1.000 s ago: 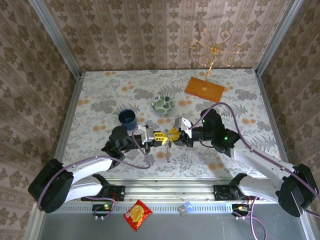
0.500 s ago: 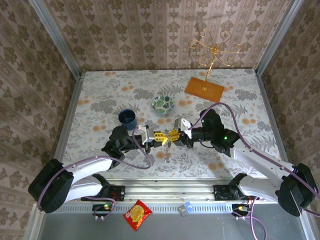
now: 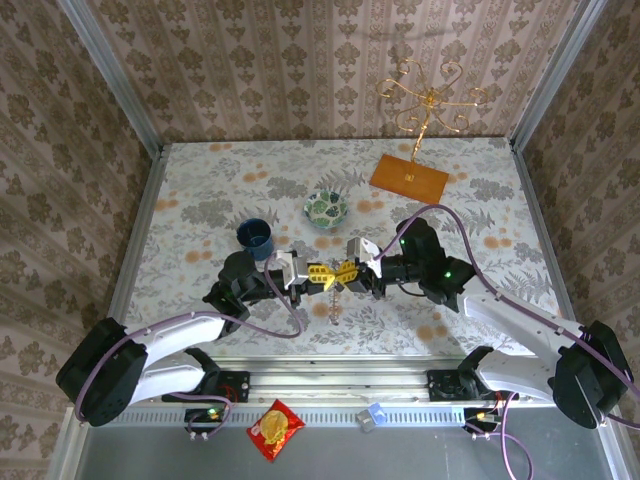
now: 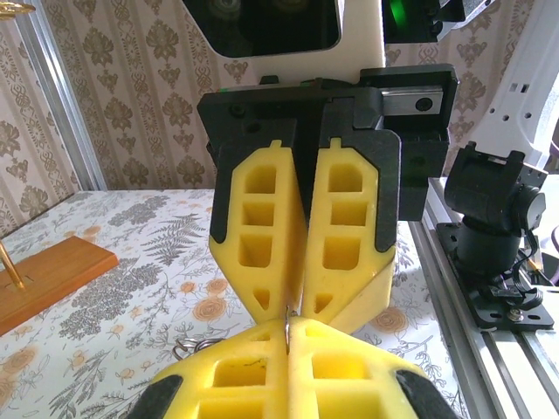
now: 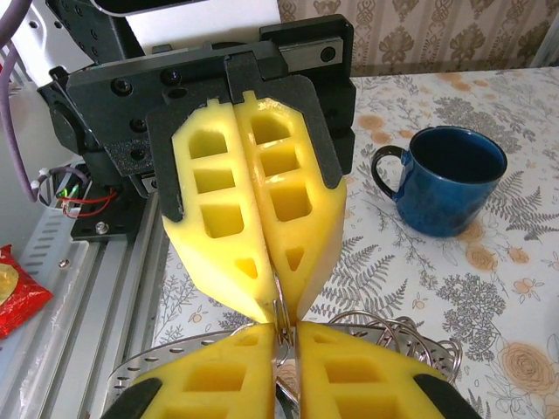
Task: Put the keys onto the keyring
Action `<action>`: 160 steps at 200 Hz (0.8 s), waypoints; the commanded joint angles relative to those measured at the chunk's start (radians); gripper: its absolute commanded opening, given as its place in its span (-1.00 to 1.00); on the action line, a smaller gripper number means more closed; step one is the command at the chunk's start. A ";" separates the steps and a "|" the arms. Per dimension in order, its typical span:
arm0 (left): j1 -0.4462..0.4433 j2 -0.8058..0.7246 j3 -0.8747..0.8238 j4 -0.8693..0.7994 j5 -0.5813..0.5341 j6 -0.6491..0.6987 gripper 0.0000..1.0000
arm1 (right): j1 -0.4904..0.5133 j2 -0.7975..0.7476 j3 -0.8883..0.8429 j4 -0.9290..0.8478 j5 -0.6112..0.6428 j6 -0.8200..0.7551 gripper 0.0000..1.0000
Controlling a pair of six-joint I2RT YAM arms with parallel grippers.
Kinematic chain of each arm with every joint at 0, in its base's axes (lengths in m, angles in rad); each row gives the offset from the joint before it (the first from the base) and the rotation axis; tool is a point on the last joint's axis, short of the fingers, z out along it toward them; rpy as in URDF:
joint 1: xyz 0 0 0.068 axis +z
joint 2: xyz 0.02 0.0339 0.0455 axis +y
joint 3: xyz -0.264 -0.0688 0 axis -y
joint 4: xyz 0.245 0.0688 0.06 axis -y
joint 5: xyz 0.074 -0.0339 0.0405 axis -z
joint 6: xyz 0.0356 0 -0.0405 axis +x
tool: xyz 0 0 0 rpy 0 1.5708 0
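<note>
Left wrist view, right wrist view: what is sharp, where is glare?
Left wrist view: the facing yellow fingers are sharp, its own fingers below softer, the white arm on the right washed out. Right wrist view: the blue mug is sharp.

Robot test cell — wallpapered walls [image 3: 300, 70], aluminium rail [image 3: 330, 386].

Top camera: high behind the table's [image 3: 200, 170] near edge, looking down. Wrist cameras: close, facing each other. Shared: left gripper [image 3: 320, 272], right gripper [image 3: 346, 269].
</note>
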 commanded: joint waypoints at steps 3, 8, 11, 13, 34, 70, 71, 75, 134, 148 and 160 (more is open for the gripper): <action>-0.005 -0.001 0.021 0.087 0.028 -0.015 -1.00 | 0.006 0.006 -0.003 0.037 -0.026 0.005 -0.74; -0.005 0.002 0.021 0.089 0.030 -0.018 -1.00 | 0.006 0.006 -0.005 0.046 -0.028 0.010 -0.74; -0.004 0.005 0.021 0.092 0.032 -0.018 -1.00 | 0.006 0.005 -0.005 0.052 -0.029 0.012 -0.74; -0.004 0.006 0.021 0.092 0.032 -0.019 -1.00 | 0.006 0.006 -0.006 0.058 -0.030 0.015 -0.74; -0.006 0.023 0.018 0.119 0.036 -0.032 -1.00 | 0.006 0.020 -0.004 0.113 -0.057 0.046 -0.75; -0.006 0.043 0.017 0.150 0.037 -0.047 -1.00 | 0.006 0.044 -0.011 0.186 -0.081 0.066 -1.00; -0.006 0.043 0.015 0.151 0.035 -0.046 -1.00 | 0.005 0.044 -0.011 0.185 -0.080 0.066 -1.00; -0.007 0.045 0.014 0.151 0.035 -0.046 -1.00 | 0.007 0.042 -0.012 0.179 -0.078 0.061 -1.00; 0.000 0.104 -0.045 0.155 -0.020 -0.007 -0.79 | 0.006 0.044 0.041 -0.088 0.003 -0.093 -1.00; 0.000 0.121 -0.050 0.154 -0.024 0.003 -0.75 | 0.007 0.047 0.052 -0.139 0.017 -0.121 -1.00; 0.000 0.131 -0.050 0.147 -0.024 0.008 -0.74 | 0.009 0.047 0.060 -0.165 0.026 -0.134 -1.00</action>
